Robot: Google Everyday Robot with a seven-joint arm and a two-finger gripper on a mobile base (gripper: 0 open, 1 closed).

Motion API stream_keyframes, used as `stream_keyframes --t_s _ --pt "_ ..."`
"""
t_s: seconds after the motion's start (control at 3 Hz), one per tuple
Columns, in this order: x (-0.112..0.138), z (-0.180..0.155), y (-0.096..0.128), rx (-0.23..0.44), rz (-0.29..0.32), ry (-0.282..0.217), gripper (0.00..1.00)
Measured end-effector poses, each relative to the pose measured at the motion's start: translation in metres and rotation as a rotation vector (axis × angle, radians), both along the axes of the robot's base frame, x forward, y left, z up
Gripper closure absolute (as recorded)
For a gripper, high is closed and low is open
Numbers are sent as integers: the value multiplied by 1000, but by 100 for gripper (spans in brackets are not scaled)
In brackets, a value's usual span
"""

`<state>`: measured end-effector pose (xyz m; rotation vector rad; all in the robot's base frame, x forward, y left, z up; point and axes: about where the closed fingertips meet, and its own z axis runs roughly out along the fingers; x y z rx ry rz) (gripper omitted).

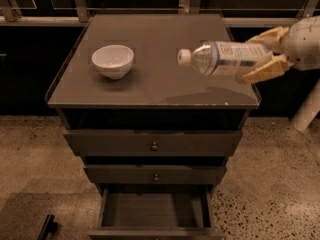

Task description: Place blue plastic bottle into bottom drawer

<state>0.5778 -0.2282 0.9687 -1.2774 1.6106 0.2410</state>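
My gripper [260, 54] comes in from the right edge, above the cabinet's right side, with tan fingers [263, 71] shut on the blue plastic bottle [225, 58]. The bottle lies level in the air, its white cap pointing left over the cabinet top [150, 44]. The bottom drawer [155, 211] is pulled open at the foot of the cabinet, and its inside looks empty. The bottle is high above the drawer and to its right.
A white round bowl [113, 60] stands on the left of the cabinet top. Two upper drawers with small knobs [154, 146] are closed. A white post [306, 109] stands at the right. A dark object [47, 227] lies on the speckled floor at lower left.
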Motion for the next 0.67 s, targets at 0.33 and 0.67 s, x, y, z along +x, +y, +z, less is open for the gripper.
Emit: stream_keyframes --t_s 0.33,0.67 --pt "-16 -51 3 33 -7 124 100" --pt "-18 -53 5 36 -8 124 100"
